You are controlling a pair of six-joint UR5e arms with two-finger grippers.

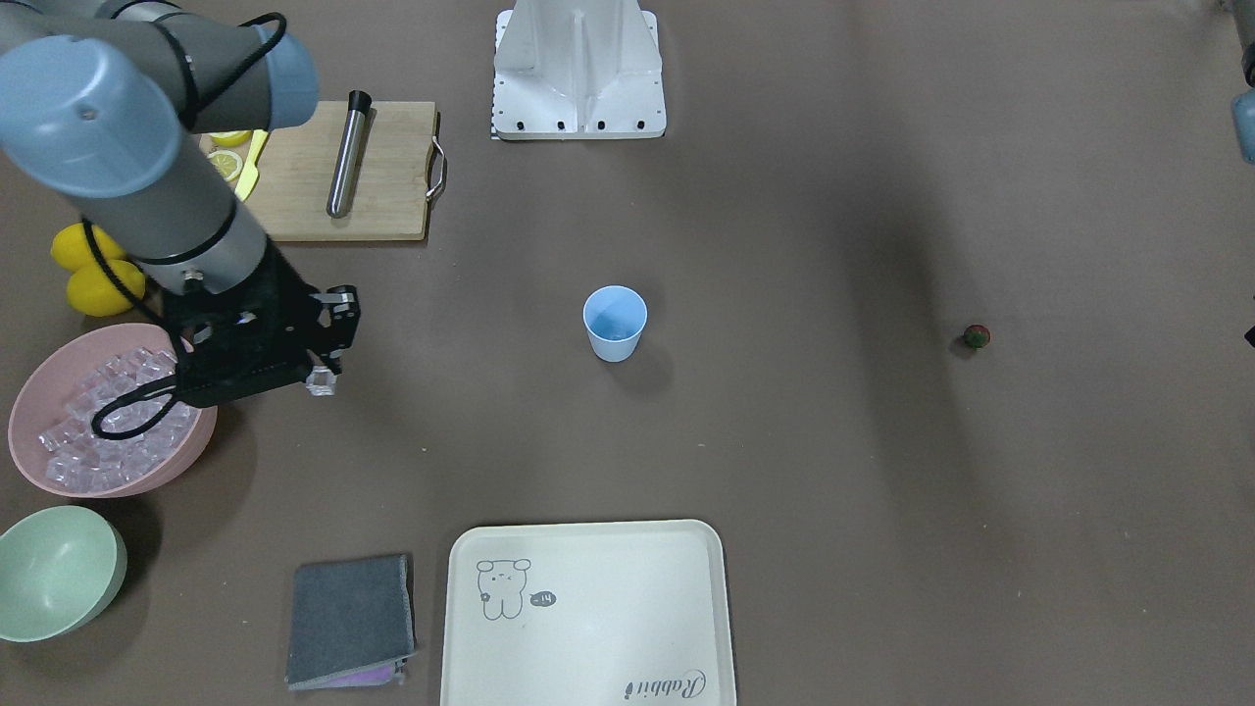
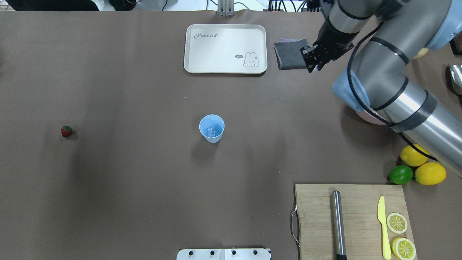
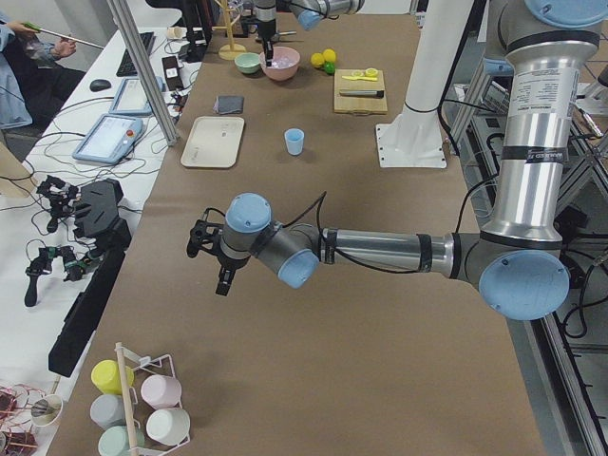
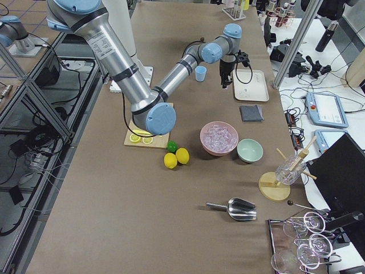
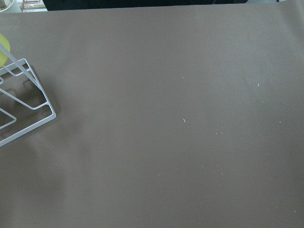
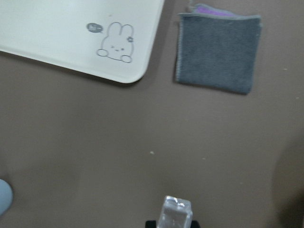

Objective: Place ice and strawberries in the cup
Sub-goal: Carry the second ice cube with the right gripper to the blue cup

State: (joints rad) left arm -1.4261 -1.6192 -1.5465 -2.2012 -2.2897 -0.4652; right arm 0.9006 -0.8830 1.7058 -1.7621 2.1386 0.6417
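The light blue cup (image 2: pixel 212 128) stands upright mid-table with one ice cube (image 2: pixel 211 131) inside; it also shows in the front view (image 1: pixel 615 324). My right gripper (image 1: pixel 321 380) is shut on a clear ice cube (image 6: pixel 175 214), above the table between the pink bowl (image 1: pixel 29 392) and the cup, well apart from the cup. The ice pile (image 1: pixel 108 422) fills the pink bowl. The strawberry (image 2: pixel 66 131) lies alone far on my left side. My left gripper (image 3: pixel 214 256) hovers over bare table near the left end; I cannot tell whether it is open.
A cream tray (image 2: pixel 225 48) and a grey cloth (image 2: pixel 290 54) lie at the far edge. A cutting board (image 2: pixel 353 216) holds a metal rod, a yellow knife and lemon slices. Lemons and a lime (image 2: pixel 400 174) sit beside it. A pale green bowl (image 1: pixel 54 574) stands near the pink bowl.
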